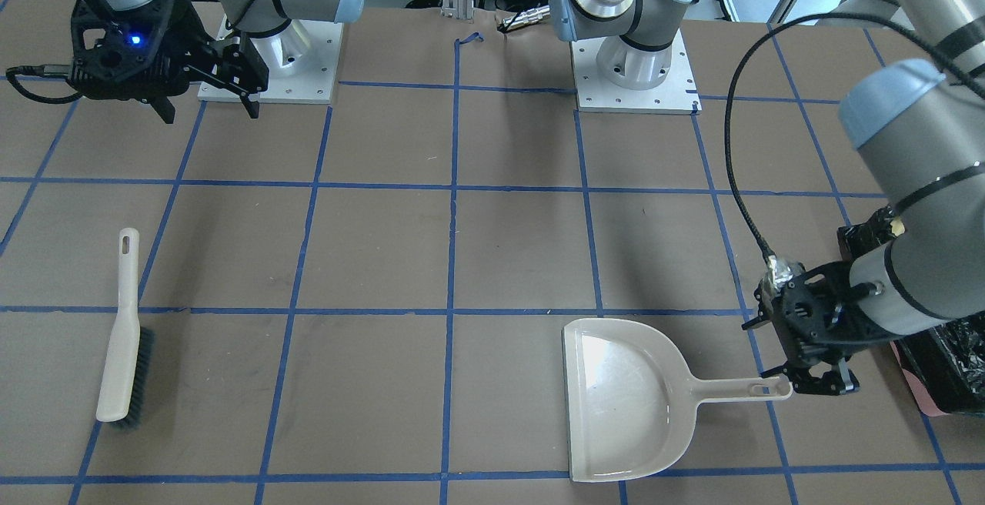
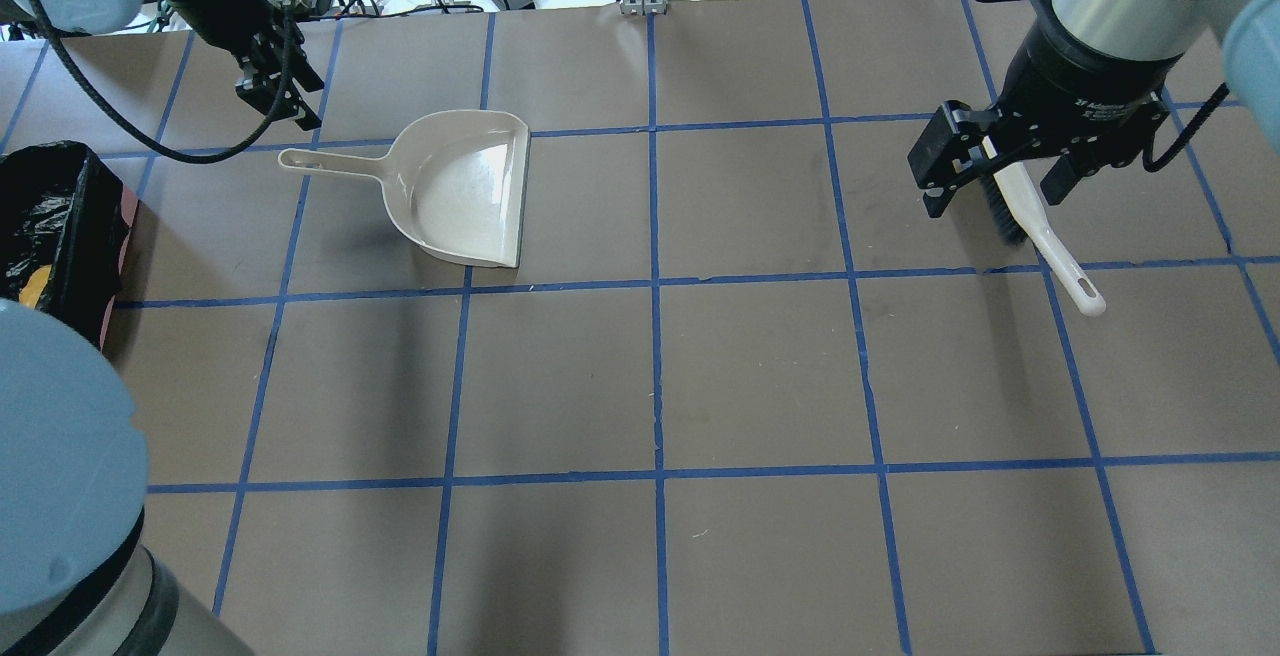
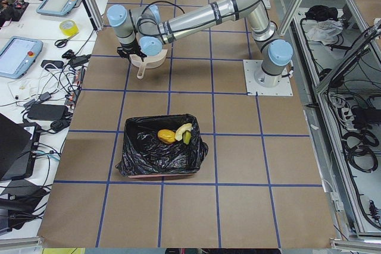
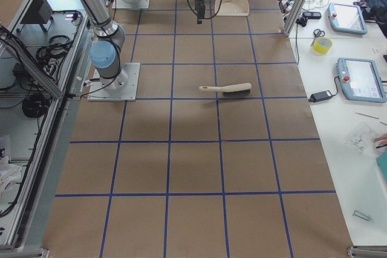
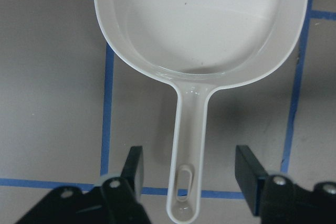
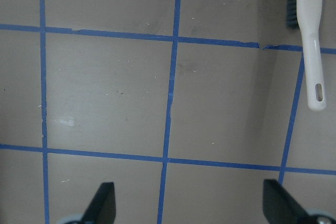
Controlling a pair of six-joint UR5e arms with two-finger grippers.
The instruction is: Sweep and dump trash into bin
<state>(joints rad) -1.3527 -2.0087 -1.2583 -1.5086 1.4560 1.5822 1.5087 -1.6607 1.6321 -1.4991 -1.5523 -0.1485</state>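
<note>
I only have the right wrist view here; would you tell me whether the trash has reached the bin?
Observer: Yes, the potato-like lump, croissant-like piece and sponge block lie inside the black-lined bin.
Operator: Thank you. Is the dustpan empty?
Observer: Yes, the dustpan rests on the table with nothing in it.
Operator: Is the left gripper holding it?
Observer: No, the left gripper is open, its fingers either side of the handle end, not touching.

Overhead and front cameras face each other (steeply down), sharing the dustpan (image 1: pixel 627 401).
</note>
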